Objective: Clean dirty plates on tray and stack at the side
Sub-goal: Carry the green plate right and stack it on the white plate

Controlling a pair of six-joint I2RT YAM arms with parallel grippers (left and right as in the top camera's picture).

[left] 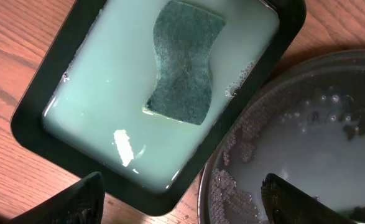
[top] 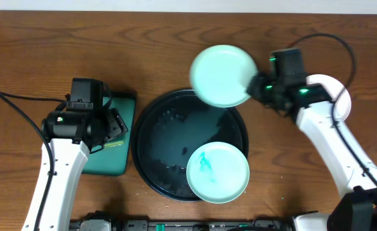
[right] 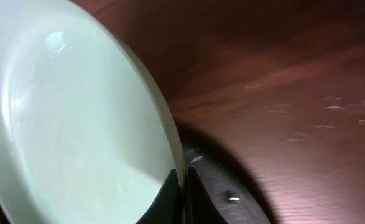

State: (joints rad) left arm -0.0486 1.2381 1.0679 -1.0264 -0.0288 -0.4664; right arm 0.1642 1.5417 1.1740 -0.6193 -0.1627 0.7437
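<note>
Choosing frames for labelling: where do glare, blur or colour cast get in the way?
Left wrist: sharp, one white glare patch on the liquid in the sponge tray. Right wrist: the gripped plate looms close and soft-edged; the table looks reddish. Overhead: even light, pale reflections on the black tray.

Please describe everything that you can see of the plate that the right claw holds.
The plate is small, round and mint green, with a smooth, glossy surface and a low raised rim. Its visible face shows no teal smear. The right claw is shut on its right edge, one finger on each side of the rim. Seen from above, it overlaps the far right rim of the black tray. It seems lifted and touches nothing else.
</note>
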